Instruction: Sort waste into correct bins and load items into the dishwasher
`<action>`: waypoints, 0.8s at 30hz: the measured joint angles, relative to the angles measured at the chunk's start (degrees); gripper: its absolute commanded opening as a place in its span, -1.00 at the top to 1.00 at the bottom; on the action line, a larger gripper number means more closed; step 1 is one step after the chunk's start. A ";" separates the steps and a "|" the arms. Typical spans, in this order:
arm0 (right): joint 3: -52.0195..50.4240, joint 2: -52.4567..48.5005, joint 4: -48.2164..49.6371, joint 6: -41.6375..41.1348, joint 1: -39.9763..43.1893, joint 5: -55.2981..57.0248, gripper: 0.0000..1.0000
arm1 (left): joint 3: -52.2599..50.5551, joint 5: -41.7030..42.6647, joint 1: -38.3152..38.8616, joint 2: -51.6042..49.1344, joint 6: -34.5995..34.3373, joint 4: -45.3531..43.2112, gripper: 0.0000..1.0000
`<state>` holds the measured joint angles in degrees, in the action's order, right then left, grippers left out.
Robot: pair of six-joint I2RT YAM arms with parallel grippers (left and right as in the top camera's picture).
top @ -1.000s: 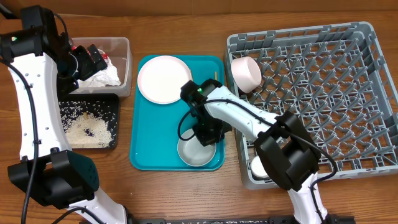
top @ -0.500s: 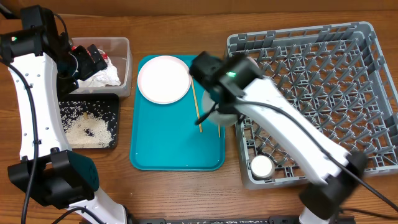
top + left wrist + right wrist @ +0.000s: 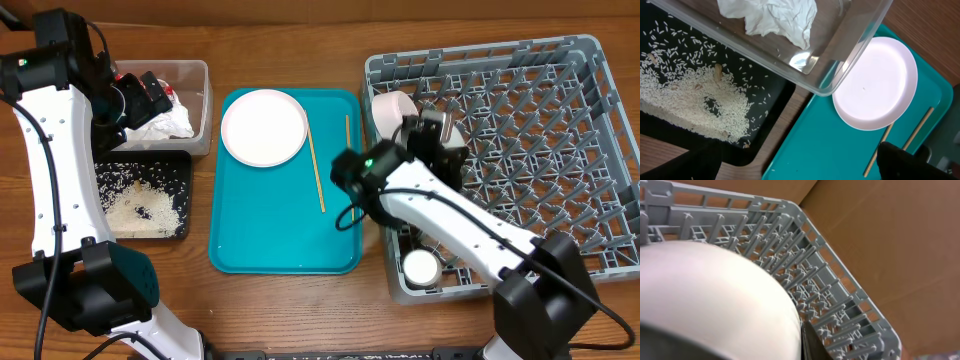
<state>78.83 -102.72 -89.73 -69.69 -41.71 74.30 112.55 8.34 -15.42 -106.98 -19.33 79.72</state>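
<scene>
Mostly rice (image 3: 135, 212) in black tray (image 3: 170, 168)

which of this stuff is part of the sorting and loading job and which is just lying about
Job: napkin, rice, tub, black tray, plate, chopsticks, racked bowl, held bowl, cup, rack.

Lying about: teal tray, which only carries the dishes; table.
</scene>
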 measured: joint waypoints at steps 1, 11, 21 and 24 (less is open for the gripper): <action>-1.97 0.00 1.55 -0.48 0.00 0.96 0.92 | 0.00 0.00 0.00 0.00 0.00 -0.02 -0.99; -7.32 0.00 8.94 -2.32 0.00 1.60 0.92 | 0.00 0.00 0.00 0.00 0.00 -0.02 -1.00; -7.32 0.00 10.01 -2.45 0.00 -4.44 0.92 | 0.00 0.00 0.00 0.00 0.00 -0.02 -1.00; -7.32 0.00 10.40 -2.60 0.00 -4.61 0.92 | 0.00 0.00 0.00 0.00 0.00 -0.02 -1.00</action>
<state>71.50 -102.72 -79.33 -72.29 -41.71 69.69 112.55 8.34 -15.42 -106.98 -19.33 79.70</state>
